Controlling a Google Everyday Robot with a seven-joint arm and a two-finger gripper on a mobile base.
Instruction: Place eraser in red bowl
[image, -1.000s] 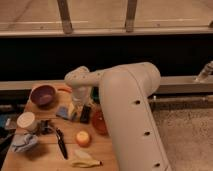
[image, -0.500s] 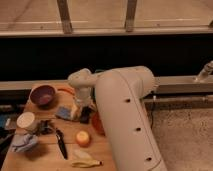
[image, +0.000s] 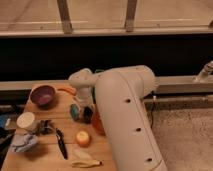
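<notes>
My gripper (image: 83, 111) hangs from the white wrist over the middle of the wooden table (image: 47, 160). It is just left of the red bowl (image: 97, 125). Only the left edge of the glossy orange-red bowl shows; my arm hides the rest. A small dark block, likely the eraser (image: 88, 115), sits at the gripper's tip against the bowl's left rim. I cannot tell whether it is held or resting. A teal-blue sponge pad (image: 74, 111) is just left of the gripper.
A purple bowl (image: 42, 94) and an orange carrot-like piece (image: 66, 91) are at the back left. A black-handled knife (image: 61, 143), an orange fruit (image: 82, 138), a banana (image: 85, 162), a white cup (image: 25, 120) and a blue-white cloth (image: 23, 143) lie nearer the front.
The wrist and gripper have shifted slightly right and down toward the red bowl. My arm now covers more of the bowl.
</notes>
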